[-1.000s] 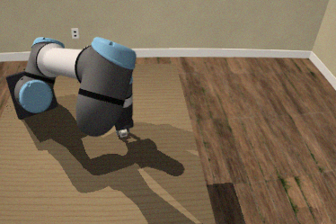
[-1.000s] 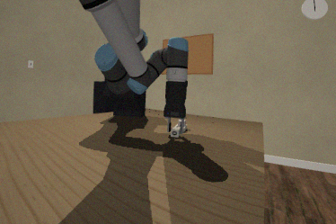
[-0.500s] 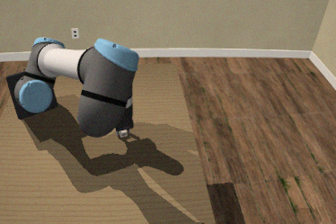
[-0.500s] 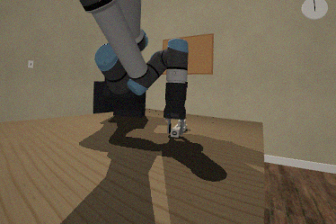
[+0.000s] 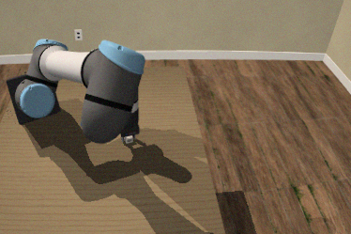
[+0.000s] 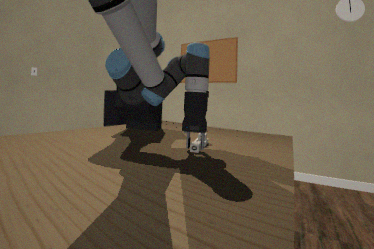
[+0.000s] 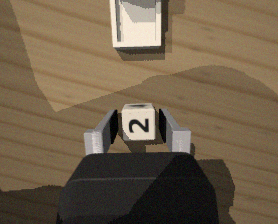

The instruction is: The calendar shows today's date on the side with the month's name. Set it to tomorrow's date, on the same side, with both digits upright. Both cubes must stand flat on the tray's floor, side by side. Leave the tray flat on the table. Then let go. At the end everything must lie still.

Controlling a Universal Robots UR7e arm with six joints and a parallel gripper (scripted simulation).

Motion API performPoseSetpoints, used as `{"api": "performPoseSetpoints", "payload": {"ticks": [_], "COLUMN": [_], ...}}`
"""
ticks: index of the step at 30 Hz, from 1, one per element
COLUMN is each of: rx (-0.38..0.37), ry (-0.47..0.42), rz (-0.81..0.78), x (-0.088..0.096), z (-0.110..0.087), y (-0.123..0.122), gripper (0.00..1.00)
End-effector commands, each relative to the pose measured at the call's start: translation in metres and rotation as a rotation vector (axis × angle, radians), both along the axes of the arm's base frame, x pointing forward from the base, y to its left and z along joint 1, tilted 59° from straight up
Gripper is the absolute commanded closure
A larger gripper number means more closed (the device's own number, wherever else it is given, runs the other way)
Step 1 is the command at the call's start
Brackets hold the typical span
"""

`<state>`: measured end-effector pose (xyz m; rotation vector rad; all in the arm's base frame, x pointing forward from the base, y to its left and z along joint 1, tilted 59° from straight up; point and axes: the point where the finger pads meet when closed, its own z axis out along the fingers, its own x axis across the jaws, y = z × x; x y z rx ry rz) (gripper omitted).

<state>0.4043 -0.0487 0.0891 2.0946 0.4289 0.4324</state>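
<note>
A white cube point(image 7: 138, 122) point(image 6: 194, 148) point(image 5: 128, 140) stands on the wooden table, outside the tray. Its top face shows a black 2 turned sideways in the wrist view. A dark round mark shows on its near side in the exterior view. My gripper point(image 7: 138, 119) point(image 6: 196, 141) is open, with one finger on each side of the cube and a gap on both sides. The white tray point(image 7: 137, 41) lies beyond the cube, cut off by the top edge of the wrist view. A second cube cannot be made out.
The wooden table point(image 5: 174, 93) point(image 6: 250, 219) point(image 7: 235, 30) carries the arm's broad shadows. The table's edge lies to the right in the top and exterior views, with wooden floor beyond. The arm's forearm and wrist hide much of the work area in the top view.
</note>
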Motion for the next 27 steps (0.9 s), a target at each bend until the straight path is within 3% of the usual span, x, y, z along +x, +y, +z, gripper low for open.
{"api": "performPoseSetpoints", "payload": {"ticks": [1, 10, 11, 27], "rx": [0.000, 0.000, 0.000, 0.000], "ry": [-0.001, -0.001, -0.001, -0.001], "rz": [0.001, 0.001, 0.001, 0.001], "x": [0.0000, 0.0000, 0.0000, 0.0000], "z": [0.0002, 0.0002, 0.0002, 0.0002], "y": [0.0002, 0.0002, 0.0002, 0.0002], "gripper": [0.13, 0.13, 0.43, 0.43]}}
